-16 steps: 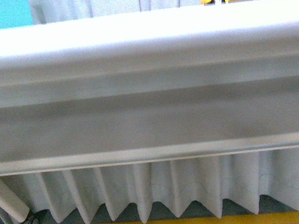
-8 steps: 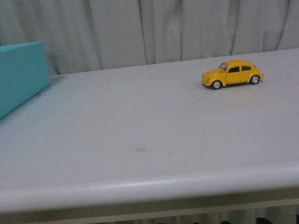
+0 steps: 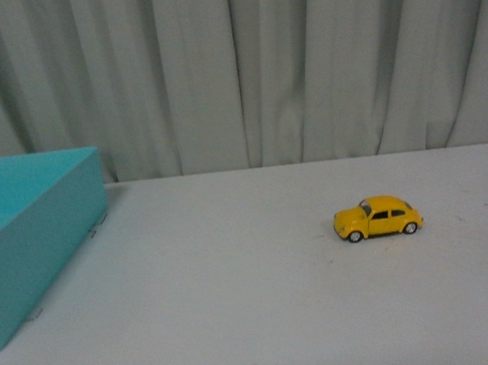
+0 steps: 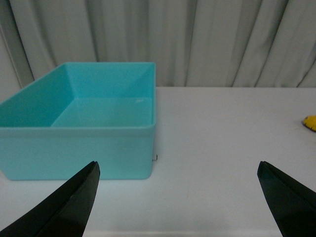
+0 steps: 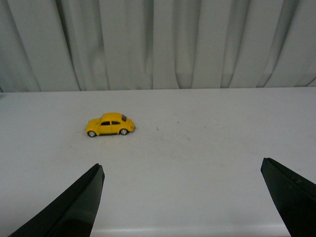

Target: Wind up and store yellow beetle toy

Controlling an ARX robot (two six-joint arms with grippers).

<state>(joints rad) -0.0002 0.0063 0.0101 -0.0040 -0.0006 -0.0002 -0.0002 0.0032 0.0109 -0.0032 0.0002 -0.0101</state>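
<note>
The yellow beetle toy (image 3: 378, 217) stands on its wheels on the white table (image 3: 240, 306), right of the middle, side-on. It also shows in the right wrist view (image 5: 110, 124), well ahead of my open, empty right gripper (image 5: 182, 170). In the left wrist view only its yellow edge (image 4: 310, 122) shows at the frame's side. My left gripper (image 4: 177, 168) is open and empty, its black fingers (image 4: 74, 197) wide apart over the table's near edge. Neither arm shows in the front view.
An empty turquoise bin (image 3: 29, 233) sits at the table's left side; it also shows in the left wrist view (image 4: 84, 133), just ahead of the left gripper. Grey pleated curtains (image 3: 240, 68) hang behind the table.
The front view has risen from the table's front edge and skirt to look down on the tabletop. The toy and the bin now sit lower in the frame. The toy itself has not moved.
</note>
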